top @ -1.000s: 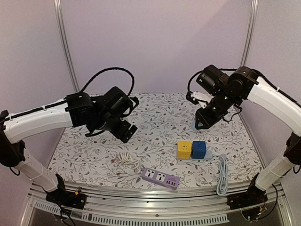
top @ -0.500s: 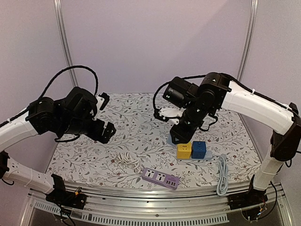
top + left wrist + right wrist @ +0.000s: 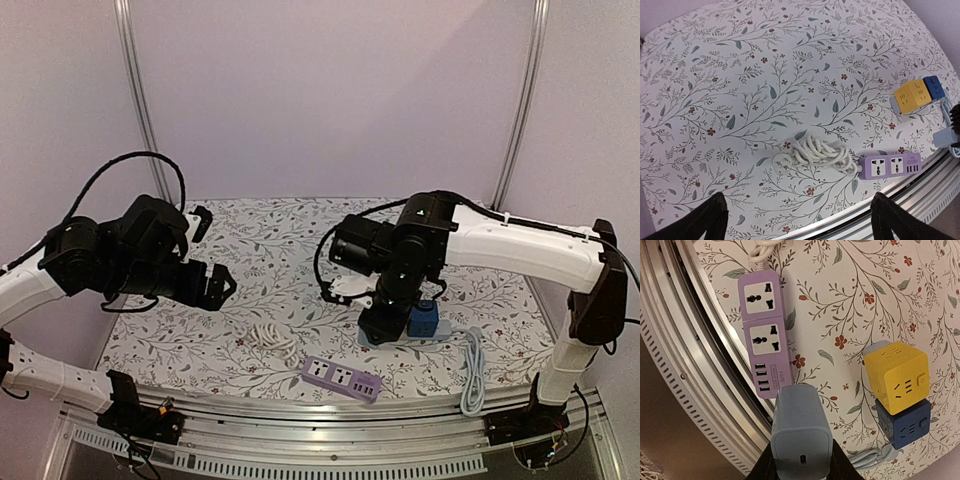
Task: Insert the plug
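Observation:
My right gripper (image 3: 380, 322) is shut on a grey-blue plug adapter (image 3: 800, 432); its fingers clamp the adapter's sides in the right wrist view. The adapter hangs above the table between the purple power strip (image 3: 765, 332) and the yellow socket cube (image 3: 897, 375), touching neither. A blue socket cube (image 3: 905, 422) adjoins the yellow one. The purple strip (image 3: 342, 379) lies near the front edge. My left gripper (image 3: 215, 285) is open and empty, high over the table's left side, looking down on the strip (image 3: 890, 166).
A coiled white cord (image 3: 820, 152) with a round white plug (image 3: 781, 161) lies left of the purple strip. A grey cable (image 3: 471, 370) runs from the cubes toward the metal front rail (image 3: 300, 415). The floral cloth (image 3: 765, 75) covers the table.
My right arm has swung left and down toward the front with the adapter, from the back right to over the cubes. My left arm has pulled back to the left.

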`<action>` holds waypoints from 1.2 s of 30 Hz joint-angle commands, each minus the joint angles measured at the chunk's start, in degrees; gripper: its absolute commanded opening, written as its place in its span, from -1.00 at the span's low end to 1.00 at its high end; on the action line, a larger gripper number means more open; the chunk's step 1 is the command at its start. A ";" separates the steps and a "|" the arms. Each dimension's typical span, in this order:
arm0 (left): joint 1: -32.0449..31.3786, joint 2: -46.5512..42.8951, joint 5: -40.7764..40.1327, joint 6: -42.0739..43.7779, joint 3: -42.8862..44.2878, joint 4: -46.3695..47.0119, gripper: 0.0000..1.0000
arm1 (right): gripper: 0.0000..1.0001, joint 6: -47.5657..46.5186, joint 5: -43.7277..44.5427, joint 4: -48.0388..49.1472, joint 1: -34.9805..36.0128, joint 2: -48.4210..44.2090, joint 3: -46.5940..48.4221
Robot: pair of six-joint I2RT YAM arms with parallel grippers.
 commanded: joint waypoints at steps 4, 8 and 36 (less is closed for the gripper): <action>0.64 0.24 1.77 -0.18 1.61 -2.56 0.99 | -1.00 -2.74 -5.16 3.02 2.09 4.50 1.11; 0.67 0.26 1.96 -0.97 1.70 -2.62 0.99 | -1.00 -2.78 -6.48 3.48 2.45 7.92 1.99; 0.69 -2.85 3.24 -4.06 -0.39 -4.76 0.99 | -1.00 0.16 -0.98 16.60 2.72 10.60 -7.43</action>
